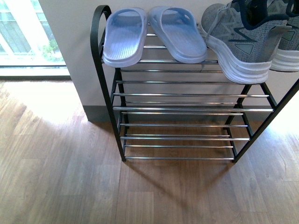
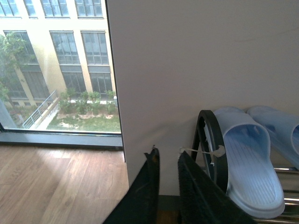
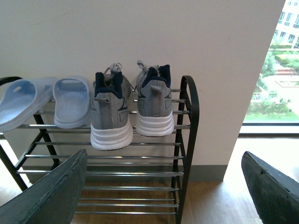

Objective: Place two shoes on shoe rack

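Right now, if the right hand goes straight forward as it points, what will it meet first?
Probably the grey sneakers on the top shelf of the shoe rack, heels facing the open right hand; depth is unclear.

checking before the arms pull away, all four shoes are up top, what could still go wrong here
The left grey sneaker overhangs the top chrome bars, heel past the front bar, so a nudge might tip it off. The left gripper sits close to the rack's black side piece and could catch it when moving. The slides also overhang the front.

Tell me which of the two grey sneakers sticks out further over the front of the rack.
The grey sneaker next to the blue slides; its heel overhangs the shoe rack more than its partner's.
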Action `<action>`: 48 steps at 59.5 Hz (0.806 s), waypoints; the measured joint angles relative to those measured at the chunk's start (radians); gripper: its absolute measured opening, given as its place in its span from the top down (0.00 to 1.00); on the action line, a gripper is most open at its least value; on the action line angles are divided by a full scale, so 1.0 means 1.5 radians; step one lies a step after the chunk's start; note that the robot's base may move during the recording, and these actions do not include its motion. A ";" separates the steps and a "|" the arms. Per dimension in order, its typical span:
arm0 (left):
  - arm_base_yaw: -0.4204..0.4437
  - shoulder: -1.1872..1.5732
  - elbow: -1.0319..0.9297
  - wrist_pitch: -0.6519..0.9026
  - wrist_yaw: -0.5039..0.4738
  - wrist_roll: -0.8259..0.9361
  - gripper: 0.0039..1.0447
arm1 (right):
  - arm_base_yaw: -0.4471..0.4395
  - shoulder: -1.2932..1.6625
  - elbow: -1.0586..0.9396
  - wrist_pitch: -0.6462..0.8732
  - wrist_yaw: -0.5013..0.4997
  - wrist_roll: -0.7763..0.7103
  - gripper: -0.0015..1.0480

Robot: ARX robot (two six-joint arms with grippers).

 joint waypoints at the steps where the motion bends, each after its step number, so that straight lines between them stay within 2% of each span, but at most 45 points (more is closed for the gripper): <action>1: 0.004 -0.009 -0.011 0.002 0.005 0.001 0.97 | 0.000 0.000 0.000 0.000 0.000 0.000 0.09; 19: 0.049 -0.134 -0.137 0.001 0.047 0.002 0.99 | 0.000 0.000 0.000 0.000 0.000 0.000 0.09; 34: 0.078 -0.251 -0.209 -0.048 0.076 0.003 0.99 | 0.000 0.000 0.000 0.000 0.000 0.000 0.09; 38: 0.110 -0.284 -0.223 -0.068 0.119 0.003 0.99 | 0.000 0.000 0.000 0.000 0.000 0.000 0.09; 44: 0.130 -0.307 -0.256 -0.048 0.122 0.003 0.99 | 0.000 0.000 0.000 0.000 0.000 0.000 0.09; 48: 0.130 -0.346 -0.276 -0.083 0.127 0.003 0.99 | 0.000 0.000 0.000 0.000 0.000 0.000 0.09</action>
